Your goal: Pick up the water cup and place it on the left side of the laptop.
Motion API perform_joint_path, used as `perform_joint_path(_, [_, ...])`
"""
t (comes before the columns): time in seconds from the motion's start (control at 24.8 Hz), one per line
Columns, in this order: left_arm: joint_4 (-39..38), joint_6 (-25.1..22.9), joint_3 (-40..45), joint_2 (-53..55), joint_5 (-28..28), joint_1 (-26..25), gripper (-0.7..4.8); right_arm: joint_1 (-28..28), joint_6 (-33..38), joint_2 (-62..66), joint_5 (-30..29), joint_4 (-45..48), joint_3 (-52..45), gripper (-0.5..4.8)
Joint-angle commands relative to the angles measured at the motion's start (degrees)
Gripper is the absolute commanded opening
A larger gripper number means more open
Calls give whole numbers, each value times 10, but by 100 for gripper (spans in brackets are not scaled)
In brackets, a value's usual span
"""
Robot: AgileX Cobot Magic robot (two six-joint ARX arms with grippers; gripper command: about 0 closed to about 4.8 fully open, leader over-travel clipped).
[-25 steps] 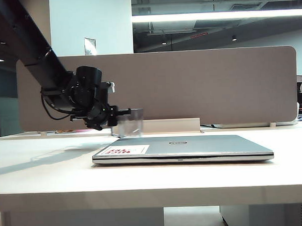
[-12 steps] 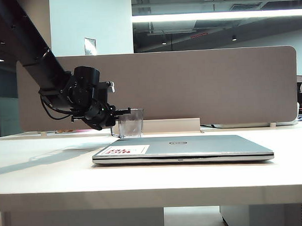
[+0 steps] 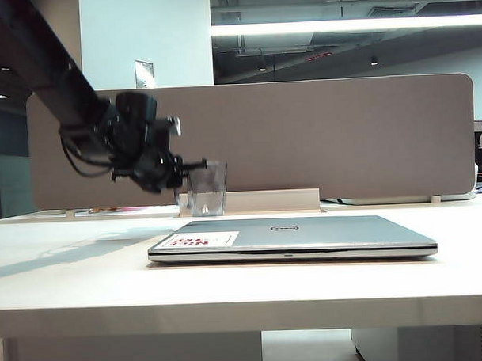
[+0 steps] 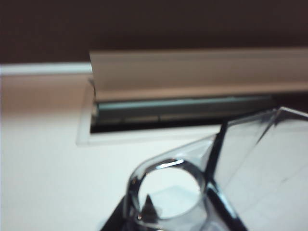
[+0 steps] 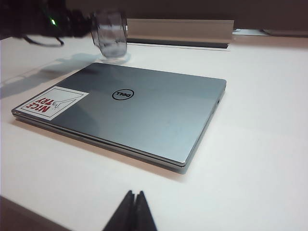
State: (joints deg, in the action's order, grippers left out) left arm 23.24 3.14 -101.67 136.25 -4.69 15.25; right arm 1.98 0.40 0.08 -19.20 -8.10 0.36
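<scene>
The water cup (image 3: 207,188), clear and grey-tinted, hangs just behind the far left corner of the laptop (image 3: 306,232), its base barely off the white table (image 3: 78,265). My left gripper (image 3: 185,166) is shut on the cup's side handle. In the left wrist view the handle ring (image 4: 166,192) and the faceted cup wall (image 4: 260,163) fill the near field, with my left gripper (image 4: 132,216) pinching the ring. The closed silver laptop (image 5: 125,110) carries a round logo and a red-lettered sticker (image 5: 52,104). My right gripper (image 5: 134,193) is shut and empty, near the table's front edge; the cup (image 5: 109,36) shows beyond.
A raised beige cable flap (image 3: 257,200) over a slot runs along the back of the table, right behind the cup. A tall beige divider panel (image 3: 303,139) stands behind it. Bare table lies left of the laptop.
My left gripper has closed on the cup's handle, then risen and drawn slightly left, lifting the cup a little. The right arm and the laptop have not moved.
</scene>
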Motion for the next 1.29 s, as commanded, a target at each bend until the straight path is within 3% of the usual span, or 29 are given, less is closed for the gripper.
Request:
perform_joint_path(0.04, [-26,-2,-4,-28,0,0,-6,0,0,-1,-2,6,-3,-8])
perform_joint_path(0.4, [-173,-26,-3,-113,2,0,-6,0,0,-1,-2,6,-3,-8])
perform_joint_path(0.64, [-265,-50,-3,-183,63,-11,-6,0,0,-1,-2,6,-3,-8])
perform_joint_path(0.73, [-331,-61,-3,-212,110,-32,-6,1,1,-1,-3,6,-3,-8])
perform_joint_path(1.09, [-379,-65,-2,-229,218,-80,-6,1,0,-1,-2,6,-3,-8])
perform_joint_path(1.21, [-420,-129,-2,-229,268,-82,-6,1,0,-1,-3,6,-3,-8])
perform_joint_path(1.29, [-433,-144,-2,-229,283,-82,-6,1,0,-1,-2,6,-3,-8])
